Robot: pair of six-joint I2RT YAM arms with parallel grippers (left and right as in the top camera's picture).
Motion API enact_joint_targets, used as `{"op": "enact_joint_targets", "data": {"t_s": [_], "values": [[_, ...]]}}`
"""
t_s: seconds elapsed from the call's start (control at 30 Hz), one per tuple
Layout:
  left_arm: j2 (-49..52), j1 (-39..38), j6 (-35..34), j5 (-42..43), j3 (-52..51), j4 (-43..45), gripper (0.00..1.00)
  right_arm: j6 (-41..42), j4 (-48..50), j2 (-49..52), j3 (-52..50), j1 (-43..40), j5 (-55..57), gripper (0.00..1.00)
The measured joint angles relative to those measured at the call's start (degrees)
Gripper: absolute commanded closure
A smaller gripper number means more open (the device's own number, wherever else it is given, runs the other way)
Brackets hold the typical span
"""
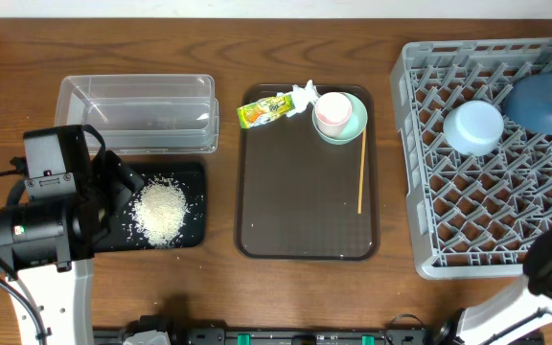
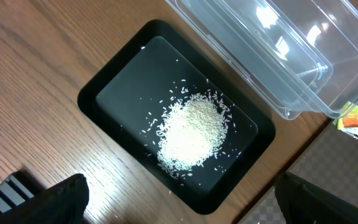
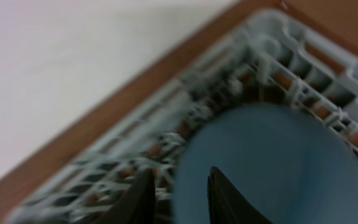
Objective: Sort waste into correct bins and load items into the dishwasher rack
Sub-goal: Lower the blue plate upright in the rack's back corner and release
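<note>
Wood-grain worktop (image 1: 286, 29) is carrying everything. At its left, the heap of white rice grains (image 1: 161, 211) is lying inside the shallow black tray (image 1: 197, 174), with stray grains scattered round it. The clear plastic tub (image 1: 137, 91) is sitting just behind that tray.

The left claw (image 2: 185, 204) is hovering over the tray, its fingers (image 2: 61, 199) spread wide and gripping nothing.

On the dark brown serving tray (image 1: 295, 220) in the middle, the yellow-green snack wrapper (image 1: 264, 111) is lying beside the crumpled white tissue (image 1: 303, 92). The small pink cup (image 1: 332, 113) is sitting in the mint green bowl (image 1: 356, 127), and the wooden chopstick (image 1: 361, 172) is lying along the right side.

At the right, the grey dishwasher rack (image 1: 468, 225) is holding the light blue bowl (image 1: 473, 126) and the dark blue plate (image 1: 544, 103).

The right claw (image 3: 179, 202) is pointing at that plate, blurred, fingers parted and gripping nothing.
</note>
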Motion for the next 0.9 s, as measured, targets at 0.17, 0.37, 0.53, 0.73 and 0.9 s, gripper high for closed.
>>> {"op": "enact_joint_targets", "data": {"t_s": [0.17, 0.37, 0.53, 0.73, 0.9], "values": [[0.0, 0.0, 0.0, 0.0, 0.0, 0.0, 0.03, -0.5, -1.5, 4.0, 0.0, 0.0, 3.1, 0.73], [0.0, 0.0, 0.0, 0.0, 0.0, 0.0, 0.02, -1.0, -5.1, 4.4, -0.1, -1.1, 4.9, 0.69], [0.0, 0.0, 0.0, 0.0, 0.0, 0.0, 0.03, -1.4, -9.4, 4.4, -0.1, -2.9, 6.9, 0.69], [0.0, 0.0, 0.0, 0.0, 0.0, 0.0, 0.03, -2.0, -13.0, 4.4, -0.1, -3.7, 8.3, 0.75], [0.0, 0.0, 0.0, 0.0, 0.0, 0.0, 0.03, -0.3, -16.8, 3.9, 0.0, -3.8, 9.9, 0.76]]}}
